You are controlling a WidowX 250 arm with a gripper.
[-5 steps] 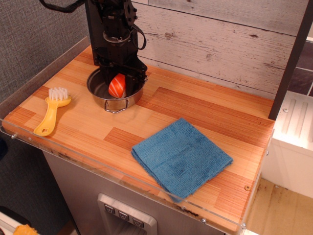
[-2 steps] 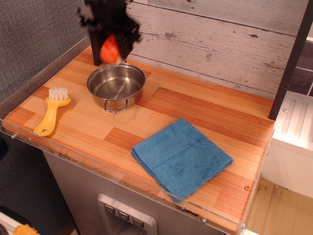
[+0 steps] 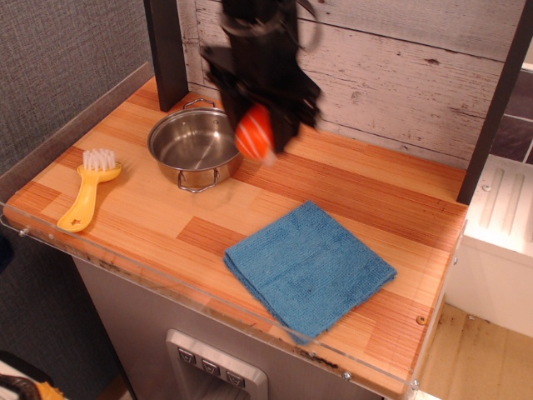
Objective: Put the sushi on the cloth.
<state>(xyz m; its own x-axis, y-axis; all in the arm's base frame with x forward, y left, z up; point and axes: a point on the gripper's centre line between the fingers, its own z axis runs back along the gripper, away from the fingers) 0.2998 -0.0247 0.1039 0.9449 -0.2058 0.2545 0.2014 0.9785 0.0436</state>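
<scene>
One gripper (image 3: 265, 133) holding sushi (image 3: 255, 133), pot (image 3: 196, 148) beside, cloth (image 3: 309, 267) apart

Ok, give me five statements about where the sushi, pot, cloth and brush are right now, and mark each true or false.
1. The sushi is held in the gripper, above the counter. True.
2. The sushi lies inside the metal pot. False: the pot is empty.
3. The blue cloth has nothing on it. True.
4. The yellow brush sits on the cloth. False: it lies on the wooden counter, left of the pot.
5. The gripper is directly over the cloth. False: it is beside the pot, short of the cloth.
</scene>
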